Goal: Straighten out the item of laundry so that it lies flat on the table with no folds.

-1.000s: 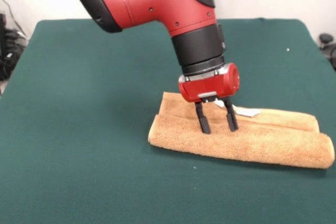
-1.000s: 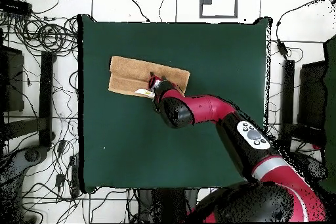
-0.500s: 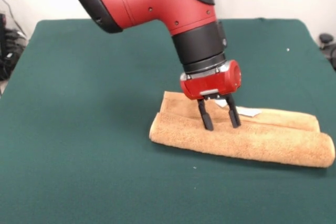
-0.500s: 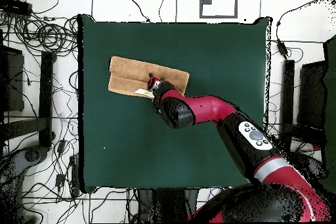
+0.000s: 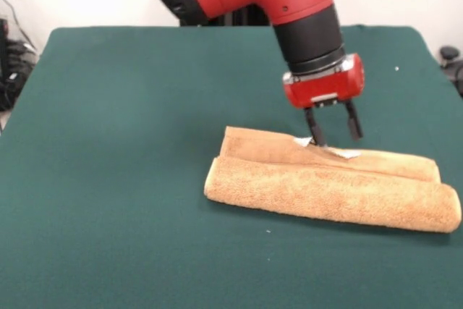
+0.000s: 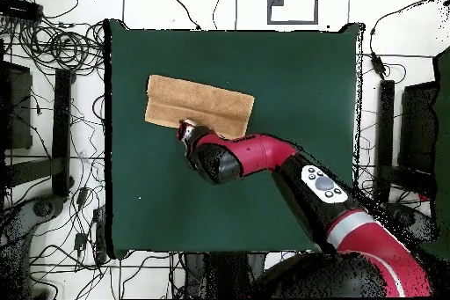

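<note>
I can read no text, label, brand, number or sign on anything in either view.

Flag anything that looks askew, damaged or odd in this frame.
Nothing is damaged or spilled. The towel lies folded into a long strip of two thick ridges on the table, set at a slight slant to the table's edges, with its white tag poking out at the fold. The open gripper hovers by that tag.
</note>
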Controlling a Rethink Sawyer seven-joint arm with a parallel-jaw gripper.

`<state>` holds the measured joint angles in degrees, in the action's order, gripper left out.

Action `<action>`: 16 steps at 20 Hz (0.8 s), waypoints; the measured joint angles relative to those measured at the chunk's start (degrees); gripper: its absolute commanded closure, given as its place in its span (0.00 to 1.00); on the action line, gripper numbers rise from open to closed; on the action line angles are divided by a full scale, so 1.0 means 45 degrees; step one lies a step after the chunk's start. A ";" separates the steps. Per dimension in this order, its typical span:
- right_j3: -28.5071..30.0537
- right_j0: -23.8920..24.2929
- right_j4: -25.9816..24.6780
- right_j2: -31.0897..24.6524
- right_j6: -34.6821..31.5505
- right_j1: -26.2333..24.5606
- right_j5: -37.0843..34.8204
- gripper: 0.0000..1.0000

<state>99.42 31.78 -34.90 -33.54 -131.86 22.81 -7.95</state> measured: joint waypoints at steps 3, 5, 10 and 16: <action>0.0159 -0.0110 -0.0005 -0.0002 0.0000 0.0025 -0.0086 0.00; 0.0240 -0.0186 -0.0005 -0.0002 0.0000 0.0004 -0.0089 0.00; 0.0247 -0.0203 -0.0005 0.0000 0.0000 -0.0254 -0.0089 0.00; 0.0236 -0.0198 0.0011 -0.0009 0.0003 -0.0778 -0.0060 0.00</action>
<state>100.49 30.89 -34.86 -33.58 -131.85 19.30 -8.22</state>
